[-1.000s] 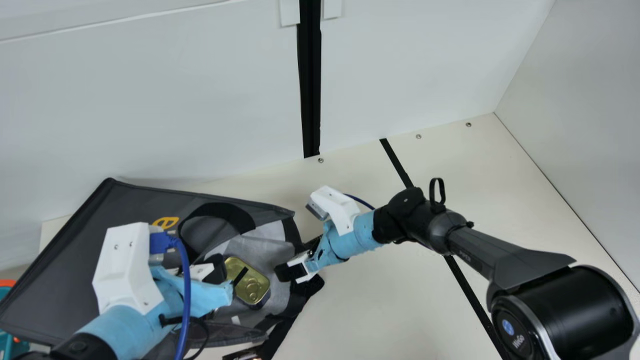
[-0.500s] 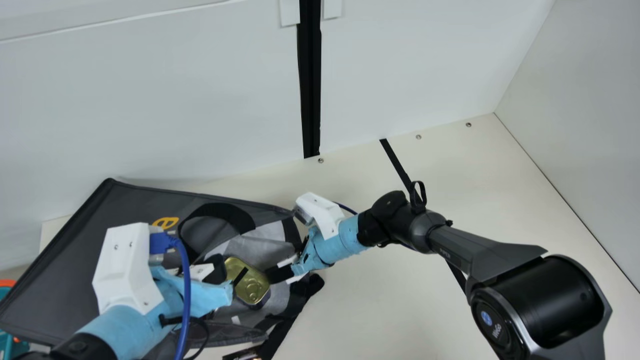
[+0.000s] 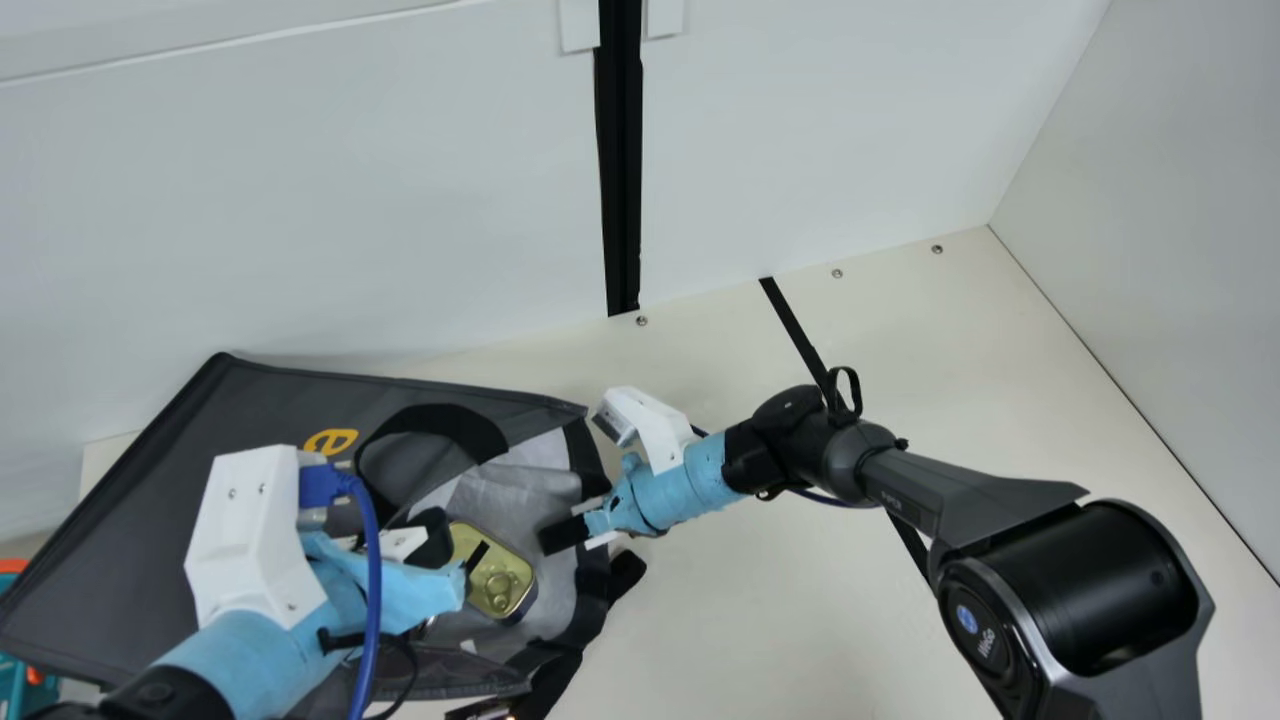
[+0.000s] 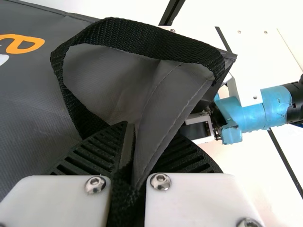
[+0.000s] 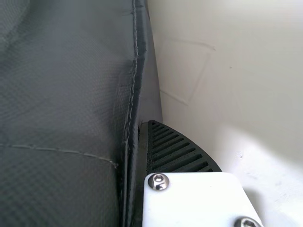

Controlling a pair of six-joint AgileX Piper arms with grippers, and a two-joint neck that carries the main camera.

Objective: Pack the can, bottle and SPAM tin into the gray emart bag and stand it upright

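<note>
The gray bag (image 3: 130, 520) lies on the table at the main view's left, its mouth facing right. A tin with a gold lid (image 3: 514, 588) rests inside the mouth. Over the opening my left gripper (image 3: 455, 560) is shut on the bag's edge and strap; in the left wrist view the gripper (image 4: 136, 142) pinches that folded edge. My right gripper (image 3: 563, 537) is at the mouth's right rim, one finger over the inside. Seen in the right wrist view, the gripper (image 5: 143, 137) is shut on the seamed rim, the fabric hiding one finger.
White walls (image 3: 300, 220) stand behind and at the right. A black strip (image 3: 795, 325) crosses the table. A teal and orange object (image 3: 15, 680) is at the lower left, and a small shiny dark item (image 3: 485, 711) at the bottom edge.
My right gripper has moved left from beside the bag's mouth onto its rim and shut there. The rim and the tin have shifted slightly. The left arm has kept still.
</note>
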